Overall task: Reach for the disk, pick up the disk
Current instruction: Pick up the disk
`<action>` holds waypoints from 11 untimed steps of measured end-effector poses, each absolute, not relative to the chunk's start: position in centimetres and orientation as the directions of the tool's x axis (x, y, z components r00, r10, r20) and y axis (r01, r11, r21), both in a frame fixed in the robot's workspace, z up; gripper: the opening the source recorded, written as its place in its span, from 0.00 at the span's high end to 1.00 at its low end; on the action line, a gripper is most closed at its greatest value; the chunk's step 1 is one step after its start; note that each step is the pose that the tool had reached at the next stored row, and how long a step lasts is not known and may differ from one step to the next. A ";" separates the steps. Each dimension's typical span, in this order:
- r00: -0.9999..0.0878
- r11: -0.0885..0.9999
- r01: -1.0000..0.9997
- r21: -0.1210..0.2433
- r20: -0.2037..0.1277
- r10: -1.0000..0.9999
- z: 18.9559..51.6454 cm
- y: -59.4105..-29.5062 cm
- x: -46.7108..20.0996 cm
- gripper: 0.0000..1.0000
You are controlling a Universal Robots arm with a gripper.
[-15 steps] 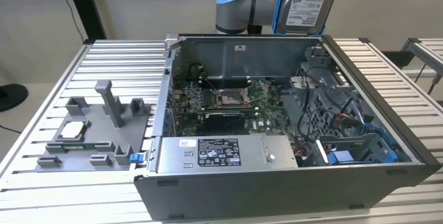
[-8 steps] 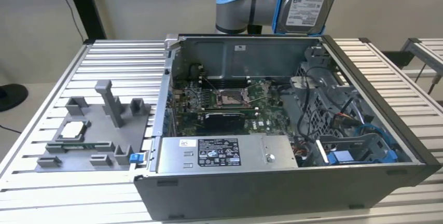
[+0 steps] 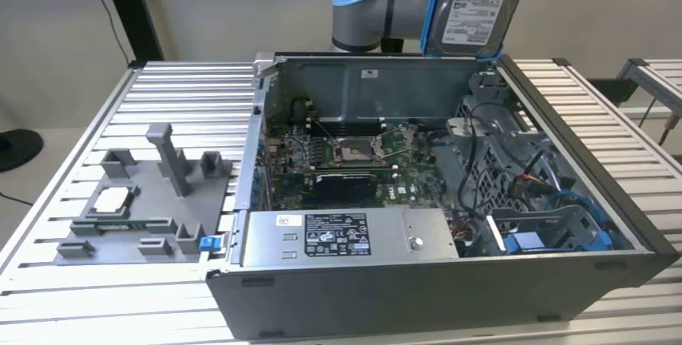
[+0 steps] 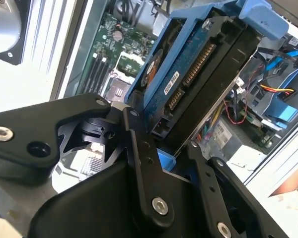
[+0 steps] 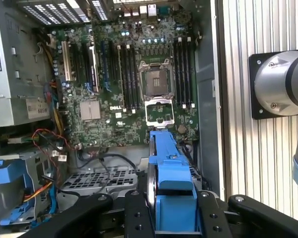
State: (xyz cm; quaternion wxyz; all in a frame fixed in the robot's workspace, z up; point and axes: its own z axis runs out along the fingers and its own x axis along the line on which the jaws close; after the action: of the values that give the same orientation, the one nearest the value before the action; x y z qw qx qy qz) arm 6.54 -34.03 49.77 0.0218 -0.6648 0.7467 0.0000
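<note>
The disk (image 3: 477, 11) hangs upright high above the back right corner of the open computer case (image 3: 426, 297), its white label facing the camera and a blue bracket along its edge. In both wrist views my gripper (image 4: 161, 130) is shut on the disk (image 4: 188, 84), with a black finger (image 4: 137, 148) pressed on each side. From above, the blue bracket of the disk (image 5: 170, 163) sits between the two fingers of the gripper (image 5: 173, 197), over the motherboard (image 5: 114, 89).
A grey power supply box (image 3: 341, 237) with a label fills the case's front. Cables and a blue drive bay (image 3: 554, 233) crowd its right side. A grey fixture (image 3: 144, 201) holding a small square chip (image 3: 111, 199) lies on the slatted table (image 3: 64, 297) at the exterior view's left.
</note>
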 end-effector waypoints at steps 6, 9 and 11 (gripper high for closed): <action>-0.116 0.117 -0.993 -0.025 -0.032 -0.993 49.6 -34.8 6.6 1.00; -0.116 0.117 -0.993 -0.023 -0.032 -0.993 49.5 -35.2 6.7 1.00; -0.116 0.117 -0.993 -0.022 -0.032 -0.993 49.4 -35.4 6.7 1.00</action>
State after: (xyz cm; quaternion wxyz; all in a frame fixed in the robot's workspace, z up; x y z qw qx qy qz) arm 6.68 -35.39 49.42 0.0191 -0.6645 0.7471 0.0024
